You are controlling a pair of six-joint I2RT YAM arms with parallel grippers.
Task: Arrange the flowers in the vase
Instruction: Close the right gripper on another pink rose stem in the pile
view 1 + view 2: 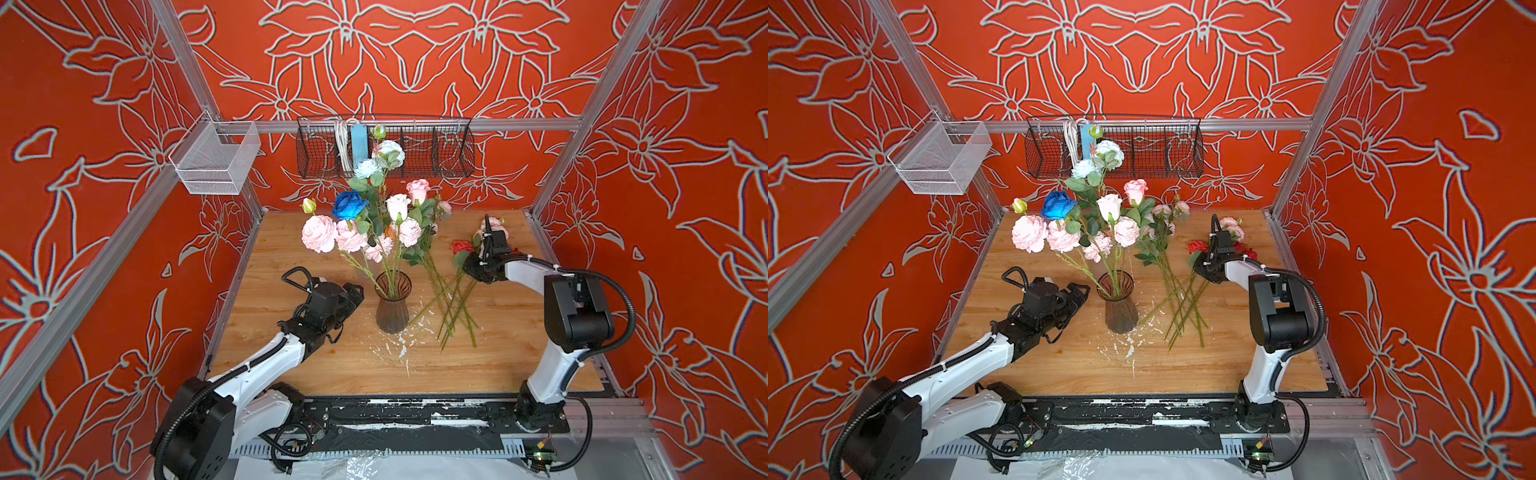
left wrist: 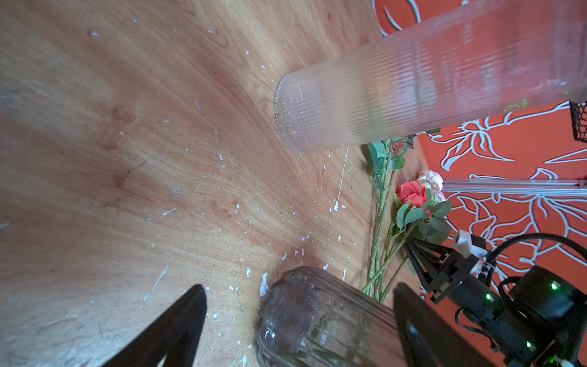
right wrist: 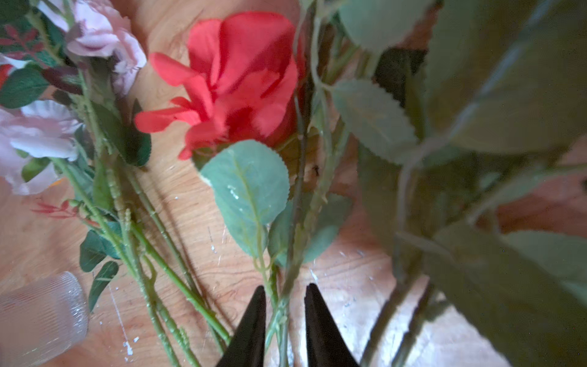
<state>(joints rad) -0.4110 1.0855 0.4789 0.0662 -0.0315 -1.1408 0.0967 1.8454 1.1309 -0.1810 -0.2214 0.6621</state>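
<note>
Vase (image 1: 392, 309) in both top views held pink, white and blue flowers (image 1: 351, 239); loose flowers (image 1: 460, 247) lay beside it. Left wrist view: left gripper (image 2: 298, 285) spread wide, flanking the vase. Right wrist view: right gripper (image 3: 284, 287) sat narrow around a green stem (image 3: 279, 313); whether it pinched, I couldn't tell

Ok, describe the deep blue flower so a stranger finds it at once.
Start at the ribbed vase on the wooden table. Among the stems in it, look left, above the pale pink blooms. The deep blue rose is the only vivid blue head; neighbours are pink, white or pale blue.
</note>
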